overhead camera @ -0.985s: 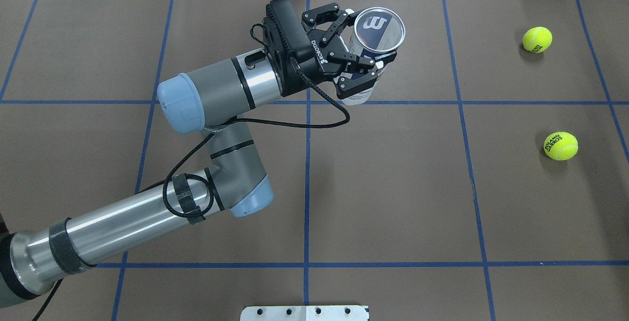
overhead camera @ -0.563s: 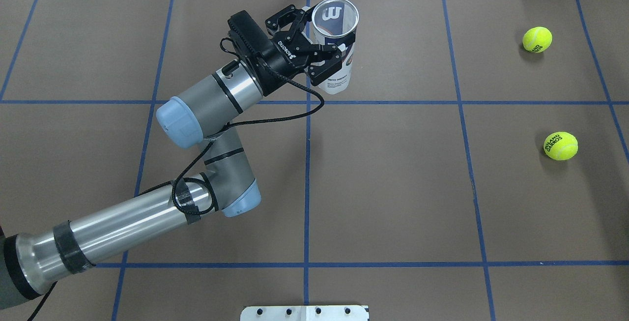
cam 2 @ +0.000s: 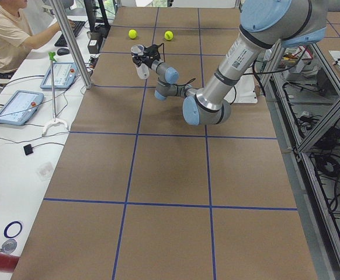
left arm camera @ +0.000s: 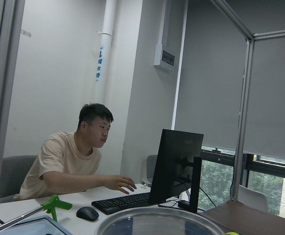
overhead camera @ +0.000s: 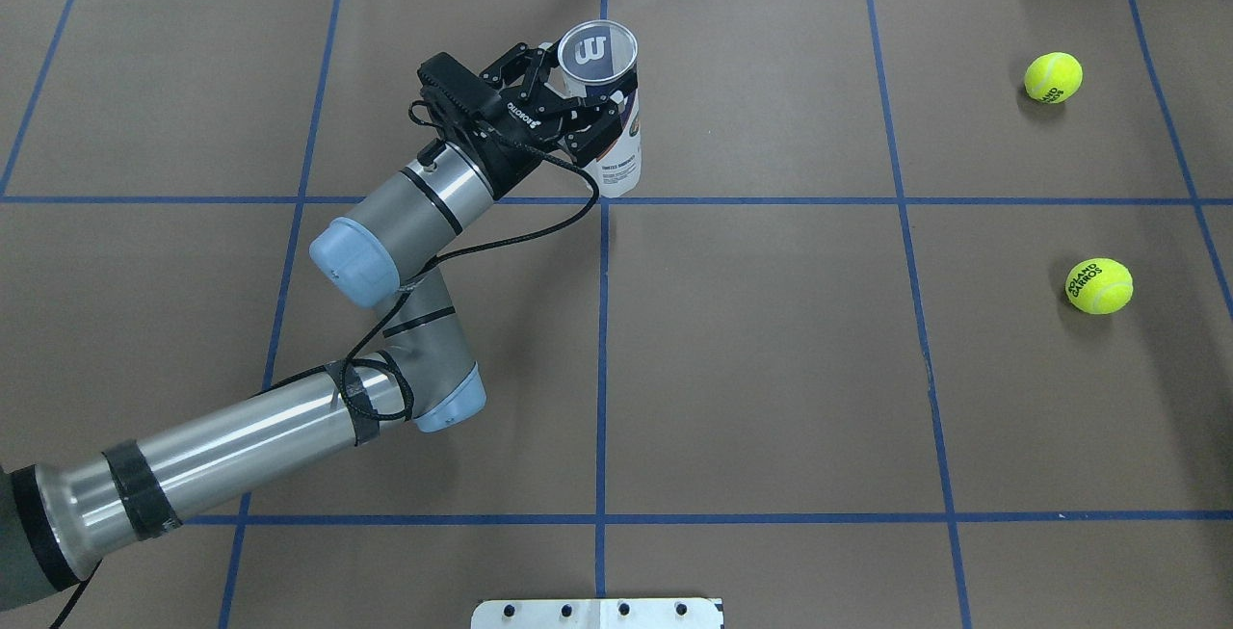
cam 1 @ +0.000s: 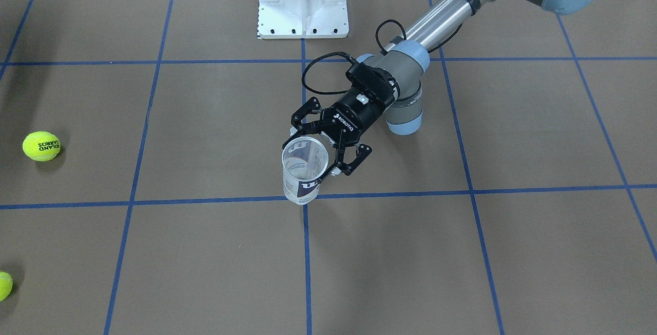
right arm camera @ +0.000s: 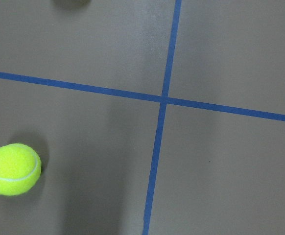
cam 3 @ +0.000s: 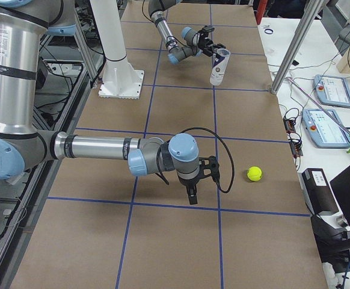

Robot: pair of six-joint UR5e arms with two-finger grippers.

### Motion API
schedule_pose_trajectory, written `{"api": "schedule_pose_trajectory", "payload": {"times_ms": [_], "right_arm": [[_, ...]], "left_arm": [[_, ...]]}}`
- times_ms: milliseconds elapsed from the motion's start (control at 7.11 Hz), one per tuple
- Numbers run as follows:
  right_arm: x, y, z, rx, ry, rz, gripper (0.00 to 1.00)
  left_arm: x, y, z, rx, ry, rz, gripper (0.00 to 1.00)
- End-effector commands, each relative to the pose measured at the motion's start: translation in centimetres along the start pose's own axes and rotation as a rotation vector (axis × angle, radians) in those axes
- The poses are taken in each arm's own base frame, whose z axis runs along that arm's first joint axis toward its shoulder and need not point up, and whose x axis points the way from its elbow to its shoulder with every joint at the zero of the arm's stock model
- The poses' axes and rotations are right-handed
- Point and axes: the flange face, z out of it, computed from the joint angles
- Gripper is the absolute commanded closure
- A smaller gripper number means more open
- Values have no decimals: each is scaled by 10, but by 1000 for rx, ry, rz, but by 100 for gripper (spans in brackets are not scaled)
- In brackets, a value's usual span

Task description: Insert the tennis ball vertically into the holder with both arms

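While the left gripper (overhead camera: 578,109) is clamped around the upper part of the clear can (overhead camera: 616,162), the can stands upright with its mouth open to the ceiling. It sits by a crossing of blue tape lines (overhead camera: 771,200) at the far middle of the table (overhead camera: 771,369). Two tennis balls (overhead camera: 1053,77) lie well apart from it, off to the right. The right gripper (cam 3: 191,189) hangs low near one of them, pointing down; it is open.

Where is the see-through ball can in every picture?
Front-facing: holder, centre, at the blue tape crossing.
Overhead: holder, top centre, just above that crossing.
Exterior left: holder, far, upper left.
Exterior right: holder, far, upper middle.
Left wrist: only holder rim, bottom edge.
Right wrist: not in it.
Shared landmark: that tape crossing.
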Motion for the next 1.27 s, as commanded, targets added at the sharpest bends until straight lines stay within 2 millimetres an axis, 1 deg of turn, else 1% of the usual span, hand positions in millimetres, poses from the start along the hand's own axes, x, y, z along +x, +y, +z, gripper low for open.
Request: {"api": "schedule_pose_trajectory", "payload": {"times_ms": [0, 281, 422, 703, 1125], "right_arm": [[-3, -1, -3, 6, -3, -11, 1], [-4, -2, -4, 8, -4, -3, 1], [-5, -3, -4, 9, -6, -1, 1], [-8, -6, -5, 13, -11, 97, 1], [-9, -6, -5, 13, -11, 111, 1]], "left_arm": [[-3, 22, -15, -27, 0, 2, 16], [12, 31, -23, -19, 29, -18, 16], [13, 32, -23, -21, 29, -16, 12], [14, 33, -23, -26, 32, -11, 10], [16, 33, -23, -32, 34, -9, 8]]}}
